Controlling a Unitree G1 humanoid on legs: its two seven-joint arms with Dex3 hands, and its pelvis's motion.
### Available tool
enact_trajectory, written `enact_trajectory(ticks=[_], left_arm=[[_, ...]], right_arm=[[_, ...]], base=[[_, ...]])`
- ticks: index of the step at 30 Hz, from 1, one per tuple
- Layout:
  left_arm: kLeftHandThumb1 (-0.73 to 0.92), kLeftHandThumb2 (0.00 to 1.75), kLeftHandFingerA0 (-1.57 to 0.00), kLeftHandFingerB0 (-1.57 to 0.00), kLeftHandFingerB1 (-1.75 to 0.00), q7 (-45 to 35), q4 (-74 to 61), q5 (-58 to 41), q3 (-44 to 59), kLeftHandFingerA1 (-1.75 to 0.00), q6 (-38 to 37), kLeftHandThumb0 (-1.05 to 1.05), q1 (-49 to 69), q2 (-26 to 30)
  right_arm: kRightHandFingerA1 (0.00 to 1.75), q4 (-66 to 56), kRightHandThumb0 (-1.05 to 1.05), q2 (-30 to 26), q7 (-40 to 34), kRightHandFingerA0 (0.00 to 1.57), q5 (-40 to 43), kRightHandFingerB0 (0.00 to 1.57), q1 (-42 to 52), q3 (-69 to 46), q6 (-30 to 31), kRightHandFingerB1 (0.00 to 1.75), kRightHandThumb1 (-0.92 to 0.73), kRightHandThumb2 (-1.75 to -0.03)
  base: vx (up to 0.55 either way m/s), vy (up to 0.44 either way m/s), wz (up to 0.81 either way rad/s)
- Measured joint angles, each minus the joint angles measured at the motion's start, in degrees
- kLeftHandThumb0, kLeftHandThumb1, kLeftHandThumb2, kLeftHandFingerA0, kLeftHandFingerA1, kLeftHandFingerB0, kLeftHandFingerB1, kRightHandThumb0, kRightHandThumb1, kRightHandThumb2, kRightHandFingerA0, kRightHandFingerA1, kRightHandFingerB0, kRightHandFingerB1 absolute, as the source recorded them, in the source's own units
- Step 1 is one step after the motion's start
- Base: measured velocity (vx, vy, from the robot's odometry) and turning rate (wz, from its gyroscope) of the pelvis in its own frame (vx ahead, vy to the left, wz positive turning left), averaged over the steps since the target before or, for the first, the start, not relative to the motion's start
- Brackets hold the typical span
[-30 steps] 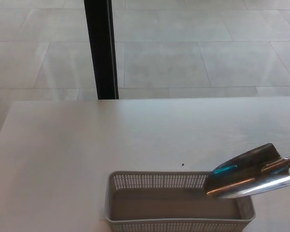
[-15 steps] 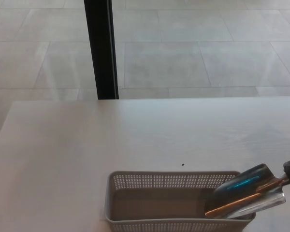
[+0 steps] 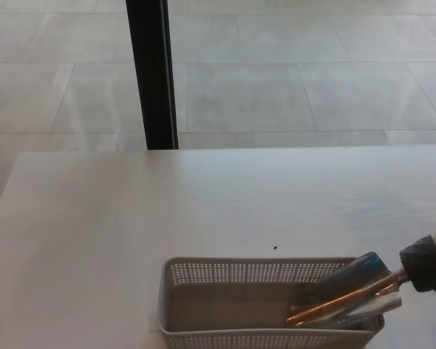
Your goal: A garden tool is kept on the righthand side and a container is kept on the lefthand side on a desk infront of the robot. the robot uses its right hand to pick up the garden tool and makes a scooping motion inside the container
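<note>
The right hand (image 3: 426,263) comes in at the right edge of the view, low over the table's (image 3: 94,218) near right part, and only a dark rounded part of it with a pale band behind shows. It is closed around the handle of the garden trowel (image 3: 346,294), though the fingers themselves are mostly cut off by the frame. The left hand does not show.

The trowel slants down and to the left from the hand. The front part of its shiny metal blade lies inside the right end of the container (image 3: 232,280), below the rim, with the tip pointing toward the container's middle. The blade shows a teal reflection near its upper edge and a copper-coloured streak along its length. Whether the tip touches the container's floor cannot be told.

The container is a pale grey plastic basket, rectangular, with small perforations along the upper band of its walls. It stands at the table's near edge, a little right of the middle, its long sides parallel to that edge, and its near wall is partly cut off by the bottom of the view. Apart from the trowel blade, its inside looks bare.

A tiny dark speck (image 3: 275,247) lies on the table just beyond the container's far wall. Behind the table's far edge, a black vertical post (image 3: 152,73) rises over a floor of large grey tiles (image 3: 312,73).
</note>
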Motion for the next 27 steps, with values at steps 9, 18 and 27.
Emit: enact_trajectory(ticks=[9, 18, 27], left_arm=[[-0.41, 1.34, -0.92, -0.81, -1.17, -0.01, 0.02, 0.03, -0.04, -1.25, 0.00, -0.53, -0.03, -0.29], [-0.29, 0.77, -1.14, -1.03, -1.05, 0.02, -0.14, 0.04, 0.00, -1.12, 0.00, -0.14, -0.43, -0.39], [0.63, 0.59, -0.45, -0.46, -0.44, -0.25, -0.49, 0.04, -0.17, -0.54, 0.00, -0.56, -0.13, -0.38]], right_arm=[[1.72, -8.30, -0.44, 4.02, 7.13, 0.87, -4.01, 0.80, 0.28, 2.34, 5.41, 0.87, -0.77, -0.69], [1.74, -14.44, -0.46, 11.13, 14.44, 0.83, -8.47, 0.78, 0.73, 5.66, 12.08, 0.94, -0.70, -0.64], [1.68, -16.62, -0.43, 21.26, 20.22, 0.90, -14.57, 0.72, 4.45, 9.41, 21.16, 0.67, -0.70, -0.73]], base=[[0.00, 0.000, 0.00], [0.00, 0.000, 0.00], [0.00, 0.000, 0.00]])
